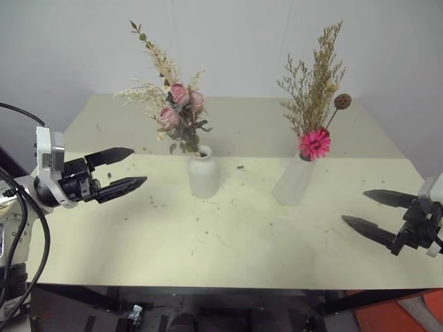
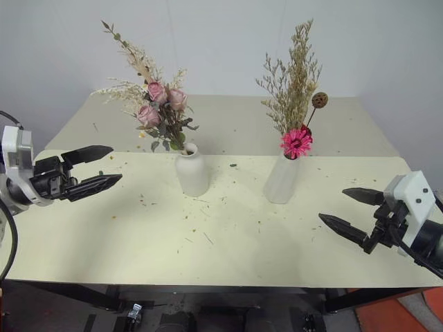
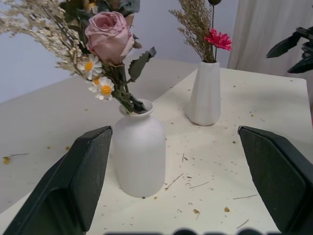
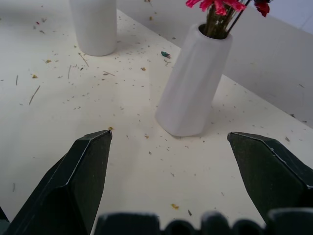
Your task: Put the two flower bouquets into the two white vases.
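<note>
Your left gripper [image 1: 123, 170] and right gripper [image 1: 368, 209] hover with jaws spread, gripping nothing. Between them on the counter [image 1: 228, 242], the rose bouquet [image 1: 174, 111] stands in the squat vase [image 1: 203, 176] and the dried-grass bouquet [image 1: 315, 97] in the taller vase [image 1: 293, 181], both clear of either jaws.

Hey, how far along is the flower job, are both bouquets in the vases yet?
It looks finished. The rose bouquet stands in the squat vase, and the dried-grass bouquet with its pink daisy stands in the taller vase. Nothing is in hand: the left gripper and right gripper are both open, empty and apart from the vases. No stems are left on the table, just scattered plant bits.
</note>
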### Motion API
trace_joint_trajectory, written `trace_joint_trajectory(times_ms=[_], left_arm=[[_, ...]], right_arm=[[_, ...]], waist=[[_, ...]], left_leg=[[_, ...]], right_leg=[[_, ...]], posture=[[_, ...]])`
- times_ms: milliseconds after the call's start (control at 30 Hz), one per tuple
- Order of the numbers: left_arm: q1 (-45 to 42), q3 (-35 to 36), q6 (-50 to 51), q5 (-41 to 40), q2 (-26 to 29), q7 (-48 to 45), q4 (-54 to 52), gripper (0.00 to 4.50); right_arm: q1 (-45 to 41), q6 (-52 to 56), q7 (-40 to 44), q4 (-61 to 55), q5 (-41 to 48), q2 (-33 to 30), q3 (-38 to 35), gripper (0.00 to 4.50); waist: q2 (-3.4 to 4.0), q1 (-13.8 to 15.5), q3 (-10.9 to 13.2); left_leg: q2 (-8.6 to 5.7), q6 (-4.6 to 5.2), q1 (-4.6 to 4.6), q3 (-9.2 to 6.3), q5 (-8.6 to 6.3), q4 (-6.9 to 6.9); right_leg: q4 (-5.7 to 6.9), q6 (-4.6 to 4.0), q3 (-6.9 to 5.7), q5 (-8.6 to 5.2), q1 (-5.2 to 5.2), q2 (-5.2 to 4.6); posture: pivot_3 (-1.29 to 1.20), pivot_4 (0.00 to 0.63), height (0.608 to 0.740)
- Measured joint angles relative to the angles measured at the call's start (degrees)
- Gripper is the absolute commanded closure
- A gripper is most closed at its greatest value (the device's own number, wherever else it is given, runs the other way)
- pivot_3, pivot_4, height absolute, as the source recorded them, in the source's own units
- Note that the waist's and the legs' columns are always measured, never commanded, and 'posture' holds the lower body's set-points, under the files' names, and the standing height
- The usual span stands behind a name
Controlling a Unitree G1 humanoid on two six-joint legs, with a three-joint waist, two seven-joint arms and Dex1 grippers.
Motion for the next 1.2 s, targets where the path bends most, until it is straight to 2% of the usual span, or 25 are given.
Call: trace_joint_trajectory(times_ms=[233, 433, 533, 700, 967, 1200], left_arm=[[4.3, 2.19, 1.26, -1.13, 3.02, -0.35, -2.45, 0.01], [10.92, 10.61, 5.38, -3.61, 5.49, 1.44, -7.19, 0.01], [14.8, 12.63, 7.41, -4.38, 5.49, 2.38, -9.8, 0.01], [15.03, 14.91, 9.38, -6.0, 7.76, 3.4, -10.52, 0.01], [14.6, 14.31, 9.04, -6.74, 7.62, 4.95, -11.5, 0.01], [9.13, 6.32, 6.19, -5.48, 3.97, 5.47, -9.83, 0.01]], right_arm=[[-3.17, 0.09, -1.24, 0.44, 0.42, 0.53, 1.67, 0.0], [-5.78, 0.27, -0.78, 0.95, 2.24, 0.51, 5.97, 0.0], [-6.36, 0.28, -0.91, 2.05, 2.13, 0.53, 8.73, 0.0], [-7.93, 0.28, -1.5, 2.22, 2.28, 0.8, 10.38, 0.0], [-11.8, 0.8, -2.82, 4.09, 2.13, 0.33, 13.09, 0.0], [-11.73, 2.27, -5.3, 3.49, 2.34, 0.09, 12.06, 0.0]], waist=[[0.0, -0.23, 0.0], [0.01, -0.2, 0.0], [0.01, -0.03, 0.0], [0.01, 0.22, 0.0], [0.01, -0.11, 0.0], [0.01, 0.37, -0.01]], left_leg=[[0.02, 0.0, 0.05, 0.03, 0.0, 0.0], [0.03, 0.02, 0.01, 0.03, -0.02, -0.02], [0.04, 0.01, 0.04, 0.04, -0.01, -0.01], [0.04, 0.01, 0.04, 0.03, -0.01, -0.01], [0.04, 0.02, 0.04, 0.04, -0.02, -0.01], [0.02, 0.01, 0.02, 0.03, -0.01, 0.0]], right_leg=[[0.03, -0.01, 0.02, 0.0, -0.01, 0.01], [-0.03, -0.03, 0.02, -0.02, -0.03, -0.01], [0.03, -0.04, 0.01, -0.02, -0.03, 0.0], [0.01, -0.04, 0.0, -0.03, -0.02, 0.0], [0.02, -0.05, 0.01, -0.02, -0.05, 0.0], [0.01, -0.06, 0.0, -0.01, -0.02, 0.01]], posture=[[0.0, 0.15, 0.74], [0.0, 0.15, 0.74], [0.0, 0.15, 0.74], [0.0, 0.15, 0.74], [0.0, 0.15, 0.74], [0.0, 0.15, 0.74]])
